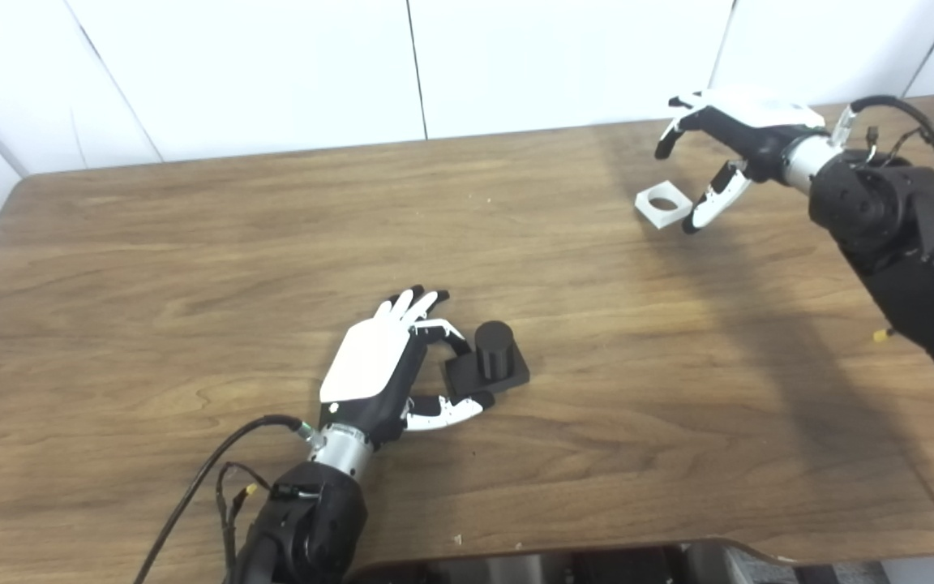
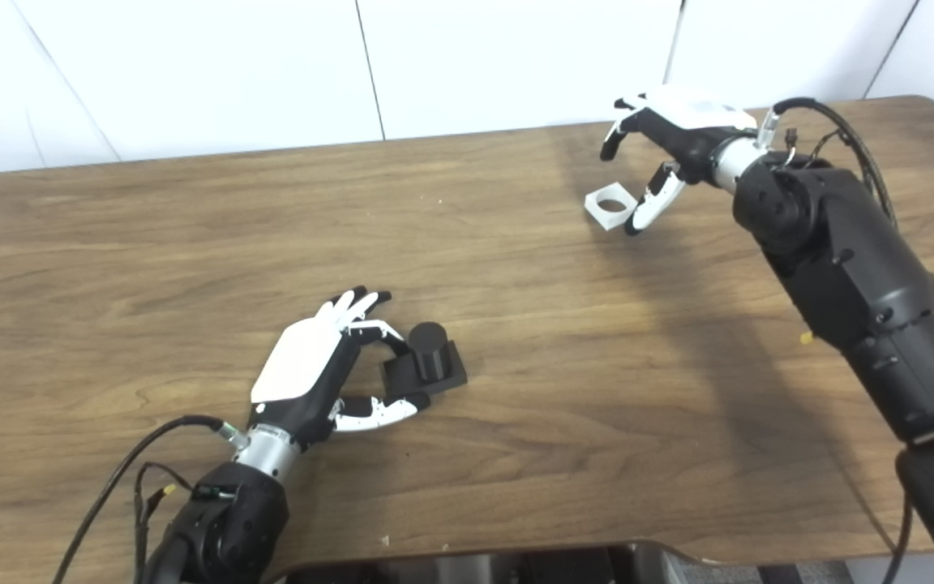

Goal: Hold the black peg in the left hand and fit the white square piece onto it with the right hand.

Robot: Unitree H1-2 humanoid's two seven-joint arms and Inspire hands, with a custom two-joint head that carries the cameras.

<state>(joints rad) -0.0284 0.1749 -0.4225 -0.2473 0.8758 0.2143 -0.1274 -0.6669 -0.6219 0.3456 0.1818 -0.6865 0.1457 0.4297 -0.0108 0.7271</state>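
The black peg (image 1: 494,357), a short cylinder on a square black base, stands on the wooden table (image 1: 191,243) near the front middle. My left hand (image 1: 390,365) lies beside it on its left, fingers apart, with fingertips and thumb touching the base's edge but not closed on it. The white square piece (image 1: 663,205) with a round hole lies flat at the far right of the table. My right hand (image 1: 718,142) hovers over and just right of it, open, thumb tip close to its right edge, holding nothing.
The white wall (image 1: 434,65) runs behind the table's far edge. My right forearm (image 1: 897,227) crosses the table's right side. Loose cables (image 1: 216,478) hang by my left wrist at the front edge.
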